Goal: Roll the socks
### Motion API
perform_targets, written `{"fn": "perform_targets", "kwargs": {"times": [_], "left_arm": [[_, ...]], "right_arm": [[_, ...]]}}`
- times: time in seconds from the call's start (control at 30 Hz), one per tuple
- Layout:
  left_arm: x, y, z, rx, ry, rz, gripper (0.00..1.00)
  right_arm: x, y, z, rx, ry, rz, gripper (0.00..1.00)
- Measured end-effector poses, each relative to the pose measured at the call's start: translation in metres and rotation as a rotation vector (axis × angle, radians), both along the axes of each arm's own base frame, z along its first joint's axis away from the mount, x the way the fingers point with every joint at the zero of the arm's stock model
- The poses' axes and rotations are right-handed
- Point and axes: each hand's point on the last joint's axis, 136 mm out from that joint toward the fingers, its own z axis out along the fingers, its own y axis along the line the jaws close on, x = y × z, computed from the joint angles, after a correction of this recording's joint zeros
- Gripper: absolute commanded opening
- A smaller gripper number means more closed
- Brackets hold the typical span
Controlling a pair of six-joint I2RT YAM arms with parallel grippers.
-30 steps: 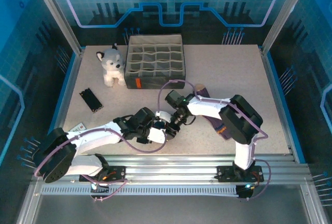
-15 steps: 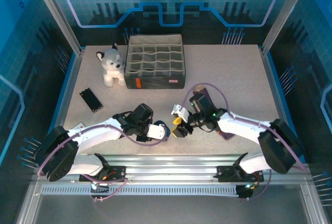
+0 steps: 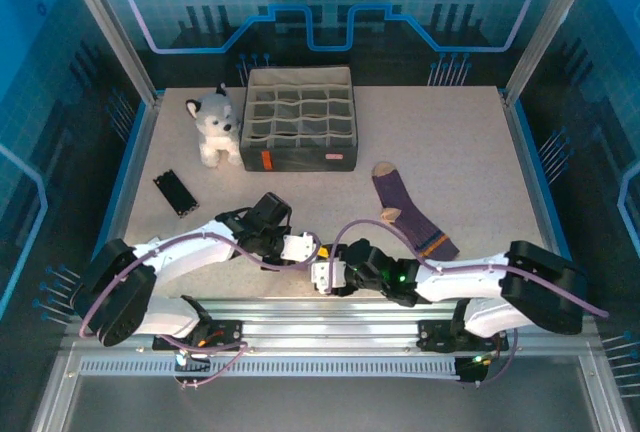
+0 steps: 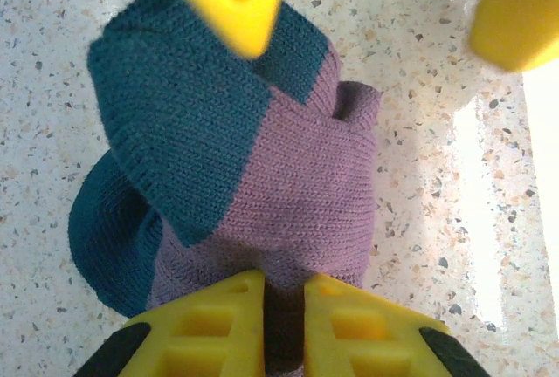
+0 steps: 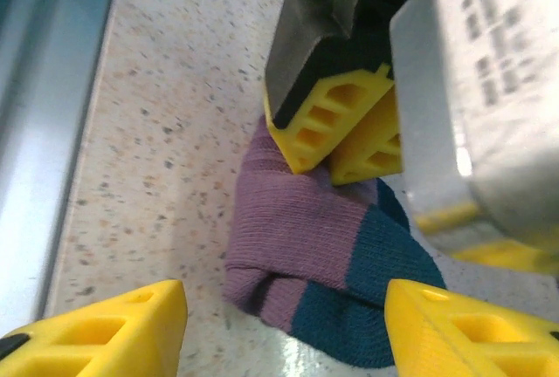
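Note:
One of the socks (image 4: 253, 159), purple with a navy toe, is bunched into a loose roll on the speckled table near its front edge. My left gripper (image 4: 284, 294) is slightly open just above the purple end of this roll (image 5: 314, 246). My right gripper (image 5: 284, 307) stands open, low over the table, one finger on each side of the roll's near end without touching it. From above, the left gripper (image 3: 303, 249) and right gripper (image 3: 322, 274) meet close together. The other sock (image 3: 408, 210), purple with tan toe and heel and a striped cuff, lies flat to the right.
A grey divided box (image 3: 300, 117) stands at the back centre with a plush husky (image 3: 213, 127) to its left. A black flat object (image 3: 176, 192) lies at the left. The table's metal front rail (image 5: 44, 89) runs just beside the roll.
My right arm has swung from over the flat sock down to the near edge, its jaws widening, now facing the roll. The flat sock is uncovered. My left gripper keeps its place.

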Motion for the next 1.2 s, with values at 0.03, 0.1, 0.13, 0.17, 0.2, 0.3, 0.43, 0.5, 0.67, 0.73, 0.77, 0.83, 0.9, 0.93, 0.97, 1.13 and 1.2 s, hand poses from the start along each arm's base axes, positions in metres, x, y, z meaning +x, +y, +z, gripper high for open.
{"fn": "perform_targets", "kwargs": {"times": [0.03,0.1,0.13,0.17,0.2,0.3,0.43,0.5,0.67,0.73,0.77,0.83,0.9,0.93,0.97,1.13,1.2], "left_arm": [[0.0,0.0,0.0,-0.001,0.002,0.001,0.15],[0.0,0.0,-0.001,-0.001,0.009,0.004,0.15],[0.0,0.0,-0.001,-0.005,0.015,0.006,0.15],[0.001,0.0,-0.001,-0.007,0.018,0.009,0.15],[0.001,0.0,-0.001,-0.008,0.022,0.014,0.15],[0.002,0.0,0.0,-0.012,0.028,0.022,0.15],[0.001,0.001,0.0,-0.018,0.04,0.025,0.15],[0.001,0.002,0.0,-0.025,0.05,0.031,0.15],[0.002,0.004,0.002,-0.045,0.07,0.044,0.15],[0.004,0.005,0.002,-0.053,0.076,0.052,0.15],[0.004,0.005,0.002,-0.057,0.08,0.054,0.15],[0.006,0.004,0.003,-0.063,0.086,0.057,0.15],[0.008,0.003,0.003,-0.071,0.092,0.066,0.15],[0.009,0.003,0.003,-0.073,0.094,0.07,0.14],[0.009,0.003,0.003,-0.075,0.099,0.076,0.14],[0.009,0.002,0.003,-0.08,0.107,0.083,0.14],[0.01,0.002,0.003,-0.081,0.108,0.083,0.14]], "right_arm": [[0.003,0.0,-0.004,-0.015,-0.013,-0.007,0.64],[0.008,0.001,-0.014,-0.047,-0.036,-0.009,0.65],[0.009,0.003,-0.017,-0.057,-0.044,-0.008,0.65],[0.011,0.005,-0.02,-0.067,-0.054,-0.009,0.65],[0.012,0.006,-0.023,-0.073,-0.063,-0.01,0.65],[0.017,0.009,-0.029,-0.085,-0.083,-0.019,0.65],[0.021,0.012,-0.03,-0.077,-0.093,-0.028,0.65],[0.022,0.014,-0.03,-0.063,-0.087,-0.035,0.64],[0.021,0.015,-0.031,-0.016,-0.015,-0.038,0.63],[0.019,0.015,-0.033,0.01,0.039,-0.027,0.63],[0.017,0.013,-0.034,0.022,0.07,-0.021,0.64],[0.015,0.011,-0.036,0.041,0.127,-0.008,0.63],[0.013,0.011,-0.035,0.061,0.175,0.005,0.64],[0.012,0.01,-0.034,0.07,0.195,0.011,0.64],[0.011,0.01,-0.034,0.078,0.215,0.015,0.64],[0.007,0.01,-0.034,0.098,0.265,0.023,0.64],[0.007,0.009,-0.034,0.105,0.27,0.02,0.65]]}}
